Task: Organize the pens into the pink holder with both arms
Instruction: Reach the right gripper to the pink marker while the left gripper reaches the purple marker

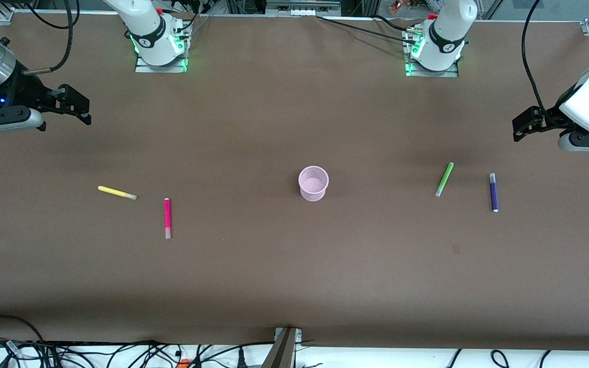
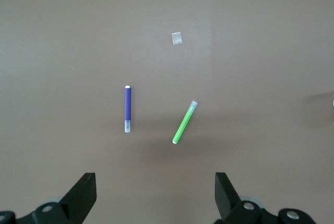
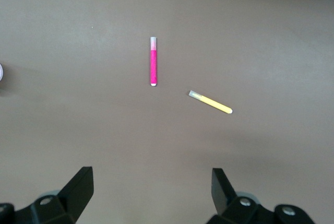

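The pink holder (image 1: 313,183) stands upright and empty mid-table. A light green pen (image 1: 444,179) and a dark purple pen (image 1: 494,192) lie flat toward the left arm's end; both show in the left wrist view, green (image 2: 185,122) and purple (image 2: 127,108). A yellow pen (image 1: 116,192) and a magenta pen (image 1: 167,218) lie toward the right arm's end; both show in the right wrist view, yellow (image 3: 210,102) and magenta (image 3: 153,61). My left gripper (image 1: 520,128) is open and empty, up in the air above the table's end. My right gripper (image 1: 82,108) is open and empty, likewise raised.
A small pale square mark (image 1: 456,249) lies on the brown table, nearer the front camera than the green pen; it also shows in the left wrist view (image 2: 177,38). Cables run along the table's near edge (image 1: 120,350). The arm bases (image 1: 160,48) stand at the back.
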Tool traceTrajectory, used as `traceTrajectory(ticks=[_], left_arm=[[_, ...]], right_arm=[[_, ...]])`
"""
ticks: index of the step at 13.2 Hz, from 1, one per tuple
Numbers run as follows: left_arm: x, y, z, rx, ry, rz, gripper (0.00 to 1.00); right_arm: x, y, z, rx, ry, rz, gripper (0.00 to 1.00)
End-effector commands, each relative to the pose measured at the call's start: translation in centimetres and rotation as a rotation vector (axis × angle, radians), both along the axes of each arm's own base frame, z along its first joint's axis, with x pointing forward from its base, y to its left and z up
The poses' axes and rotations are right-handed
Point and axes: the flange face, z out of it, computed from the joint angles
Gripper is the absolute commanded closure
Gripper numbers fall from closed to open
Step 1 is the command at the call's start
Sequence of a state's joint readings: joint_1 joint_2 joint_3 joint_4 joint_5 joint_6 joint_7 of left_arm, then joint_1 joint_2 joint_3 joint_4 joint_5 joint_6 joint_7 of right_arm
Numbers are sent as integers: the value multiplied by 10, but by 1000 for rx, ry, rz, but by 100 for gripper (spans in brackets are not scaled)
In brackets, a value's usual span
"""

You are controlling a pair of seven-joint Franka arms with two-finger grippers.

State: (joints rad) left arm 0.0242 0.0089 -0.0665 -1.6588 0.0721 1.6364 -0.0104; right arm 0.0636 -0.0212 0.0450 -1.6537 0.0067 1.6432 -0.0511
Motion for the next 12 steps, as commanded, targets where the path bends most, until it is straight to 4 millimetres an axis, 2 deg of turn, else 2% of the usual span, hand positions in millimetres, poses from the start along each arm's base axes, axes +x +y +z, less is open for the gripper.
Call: traceTrajectory(ticks=[1,3,6,10,12], left_arm=[[-2,-1,8,-13,-2,11,0],[-1,-2,8,-16,-9,28,0],[-1,-3,8,-15,-9,28,0],[-2,-4,8,-15,-9,25,0],[-2,-4,8,-15,-9,25,0]], right_arm=[[3,-1,-5,-19,30,2,0],[5,1,2,-27,17,24,0],[9,9,-12,-31,42,21,0],[23,5,-49,-29,108,88,0],[37,12,-82,-19,134,82,0]])
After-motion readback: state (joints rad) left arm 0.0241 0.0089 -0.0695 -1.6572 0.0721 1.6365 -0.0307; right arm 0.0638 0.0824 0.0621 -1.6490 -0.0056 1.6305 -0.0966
